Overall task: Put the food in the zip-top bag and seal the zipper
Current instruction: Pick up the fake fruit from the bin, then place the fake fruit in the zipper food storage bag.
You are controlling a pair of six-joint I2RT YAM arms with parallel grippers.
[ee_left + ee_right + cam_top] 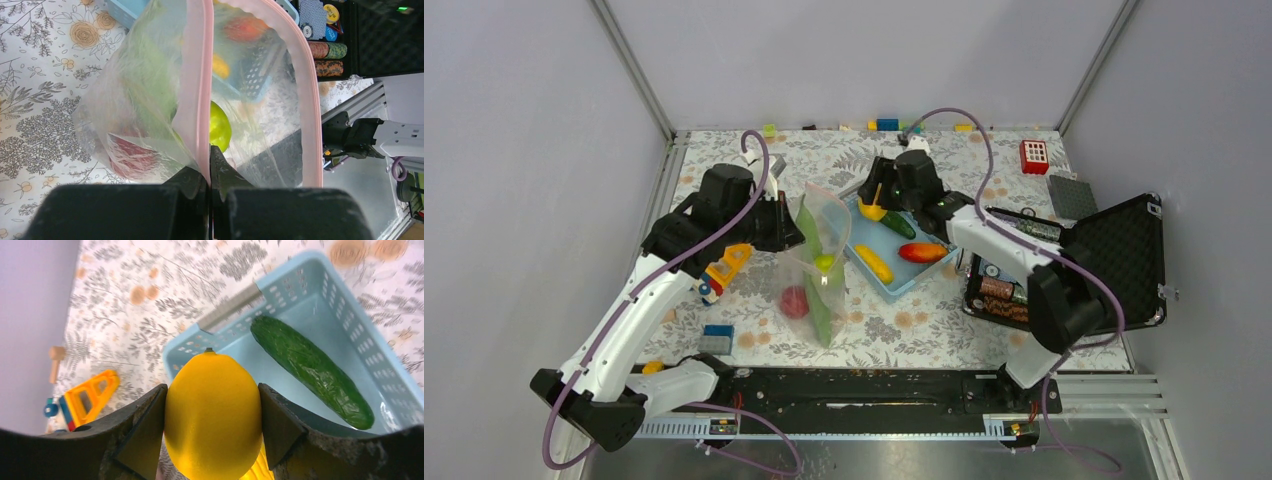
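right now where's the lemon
In the right wrist view the lemon is clamped in the right gripper, over a corner of the blue basket, left of the cucumber.

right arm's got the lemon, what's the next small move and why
Probably lift the right gripper with the lemon clear of the blue basket and swing it left toward the zip-top bag. The jaws are clamped on the lemon over the basket, and the left gripper pinches the zipper, holding the mouth open.
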